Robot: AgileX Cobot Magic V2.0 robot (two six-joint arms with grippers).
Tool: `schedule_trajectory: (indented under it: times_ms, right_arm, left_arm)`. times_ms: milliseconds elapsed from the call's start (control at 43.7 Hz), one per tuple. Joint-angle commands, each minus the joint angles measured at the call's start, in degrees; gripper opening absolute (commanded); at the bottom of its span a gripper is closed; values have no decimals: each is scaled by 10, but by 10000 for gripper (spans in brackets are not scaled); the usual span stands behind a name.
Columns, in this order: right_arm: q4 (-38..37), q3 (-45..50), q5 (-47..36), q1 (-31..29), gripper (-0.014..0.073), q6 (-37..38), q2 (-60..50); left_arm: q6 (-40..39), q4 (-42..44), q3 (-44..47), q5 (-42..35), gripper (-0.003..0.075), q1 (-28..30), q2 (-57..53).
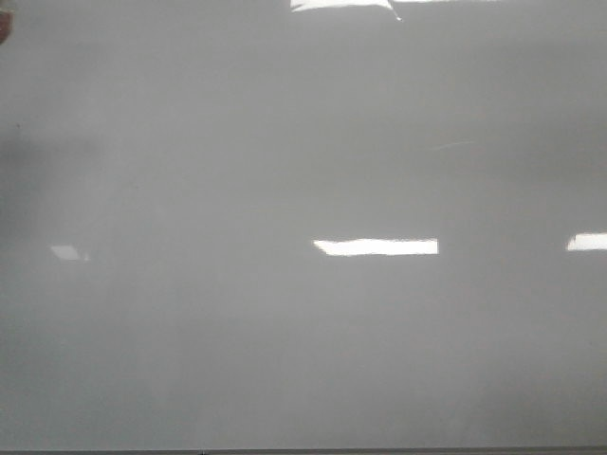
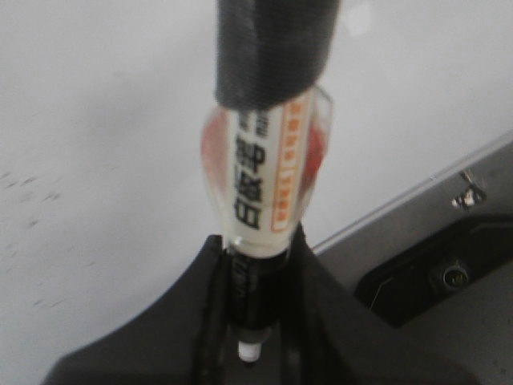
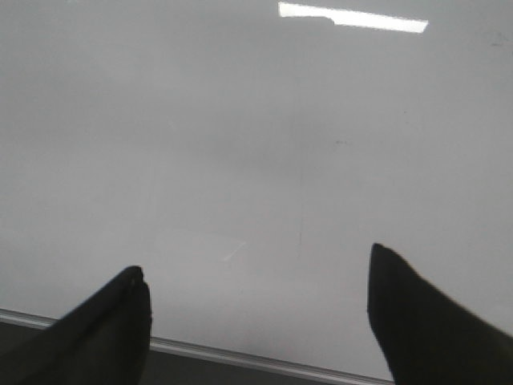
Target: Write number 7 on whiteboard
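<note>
Glossy grey whiteboard [image 1: 285, 142] fills the frame; left fingers [image 2: 210, 273] clamp a marker [image 2: 268, 172], right fingers [image 3: 409, 309] spread wide.

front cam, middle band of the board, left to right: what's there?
On the whiteboard: faint small glare patch → long bright glare bar → glare patch cut by the right edge. No 7 is visible.

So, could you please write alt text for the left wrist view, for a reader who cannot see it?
The left gripper has its black jaws shut on a marker with a clear, labelled barrel, tip pointing away from the camera. Behind it is the pale whiteboard, with no number drawn on the part shown.
</note>
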Motion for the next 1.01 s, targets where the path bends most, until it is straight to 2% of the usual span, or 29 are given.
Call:
schedule_trajectory:
  times_ms: [0,252,366,664,893,985]
  right_arm:
    - [-2,-19,-25,1,580,-1,7]
    - [12,-43,36,2,580,-4,68]
    - [31,-69,65,26,580,-51,108]
    - [153,-98,106,164,580,-294,205]
    - [293,-98,65,242,580,-485,270]
    - [337,-98,30,265,580,-535,290]
  left_arm:
    - [46,-6,-20,2,-20,-60,-4]
    - [116,-6,-20,10,-20,-207,45]
    - [116,-3,-20,-1,-20,-250,57]
    - [136,-3,-20,-17,-20,-307,60]
    - [144,-5,-20,-23,-20,-341,60]
    - [144,-5,-20,-29,-20,-350,60]
